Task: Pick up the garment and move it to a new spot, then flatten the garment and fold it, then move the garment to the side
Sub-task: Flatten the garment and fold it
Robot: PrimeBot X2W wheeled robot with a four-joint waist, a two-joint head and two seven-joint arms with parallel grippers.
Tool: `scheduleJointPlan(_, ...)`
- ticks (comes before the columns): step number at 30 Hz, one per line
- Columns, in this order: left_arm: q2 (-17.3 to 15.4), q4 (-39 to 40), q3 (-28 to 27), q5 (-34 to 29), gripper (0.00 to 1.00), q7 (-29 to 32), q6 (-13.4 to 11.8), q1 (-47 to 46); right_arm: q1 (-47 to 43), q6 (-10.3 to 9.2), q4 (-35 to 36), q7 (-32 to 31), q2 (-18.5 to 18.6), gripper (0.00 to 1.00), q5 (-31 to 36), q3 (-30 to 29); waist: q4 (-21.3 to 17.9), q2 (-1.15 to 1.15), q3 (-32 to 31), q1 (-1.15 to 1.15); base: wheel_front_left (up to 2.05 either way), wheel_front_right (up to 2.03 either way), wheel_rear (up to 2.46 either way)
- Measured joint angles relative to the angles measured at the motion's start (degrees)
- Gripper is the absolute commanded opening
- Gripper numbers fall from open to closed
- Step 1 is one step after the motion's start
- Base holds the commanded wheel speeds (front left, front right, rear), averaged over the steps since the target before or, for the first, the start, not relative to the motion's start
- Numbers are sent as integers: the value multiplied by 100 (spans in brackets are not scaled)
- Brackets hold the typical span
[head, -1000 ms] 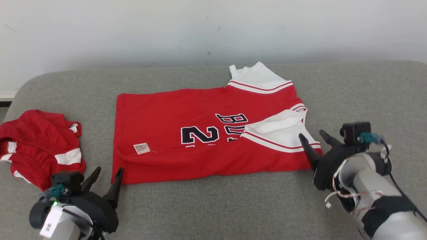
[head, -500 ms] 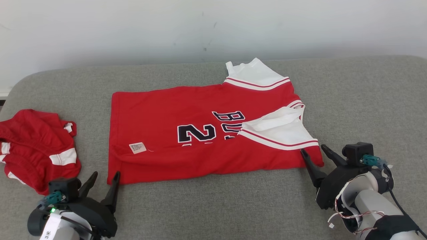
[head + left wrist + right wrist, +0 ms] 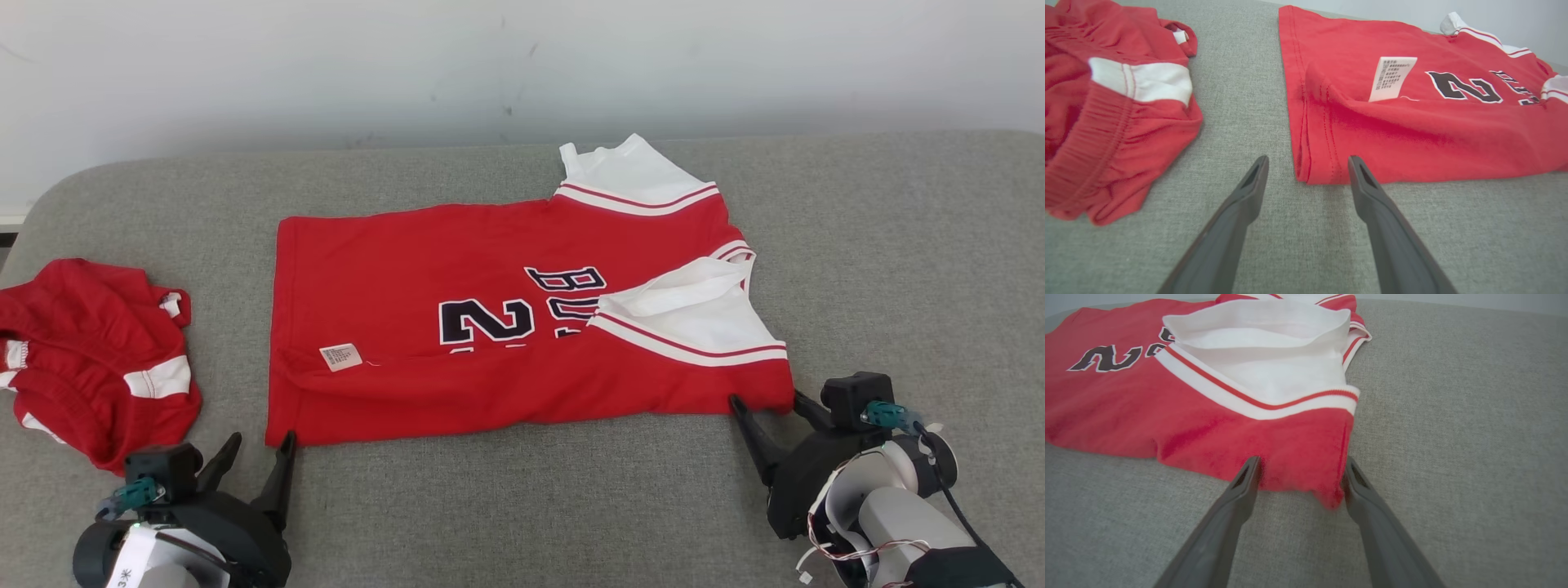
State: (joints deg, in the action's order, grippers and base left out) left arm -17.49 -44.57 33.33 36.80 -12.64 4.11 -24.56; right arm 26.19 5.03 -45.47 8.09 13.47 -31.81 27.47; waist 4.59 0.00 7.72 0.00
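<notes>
Red jersey spread flat on a grey padded surface.
Head view: red shorts lie apart at the jersey's left. Left wrist view: the left gripper's fingers are released, just short of the hem corner. Right wrist view: the right gripper's fingers are released, either side of the shoulder-end corner.

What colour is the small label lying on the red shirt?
White, with fine dark print. The label shows best in the left wrist view.
</notes>
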Motion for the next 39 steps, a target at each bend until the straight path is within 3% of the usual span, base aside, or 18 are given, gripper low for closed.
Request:
scheduleJointPlan(1, 9, -24, 5, 0, 100, 0, 1, 0, 0, 0, 13, -4, -1, 0, 11, 12, 2, 0, 1, 0, 0, 0, 0)
scheduleJointPlan(30, 108, -661, 157, 0, 100, 45, 202, -242, -12, -48, 277, -308, 10, 0, 18, 101, -217, 0, 15, 0, 0, 0, 0)
scheduleJointPlan(31, 109, -675, 170, 0, 95, 52, 202, -258, -13, -49, 286, -312, 12, 0, 18, 100, -219, 0, 19, 0, 0, 0, 0)
scheduleJointPlan(32, 110, -687, 180, 0, 59, 52, 203, -275, -15, -49, 294, -313, 15, 0, 18, 100, -220, 0, 21, 0, 0, 0, 0)
scheduleJointPlan(34, 113, -692, 193, 0, 26, 52, 203, -283, -18, -49, 300, -314, 21, 0, 18, 98, -220, 0, 22, 0, 0, 0, 0)
scheduleJointPlan(35, 121, -699, 211, 0, 2, 52, 205, -283, -22, -54, 303, -325, 26, 0, 18, 93, -219, 0, 23, 0, 0, 0, 0)
scheduleJointPlan(39, 199, -753, 282, -5, 0, 52, 246, -330, -113, -99, 323, -332, 62, 0, 8, 54, -176, 0, 13, 0, 0, 0, 0)
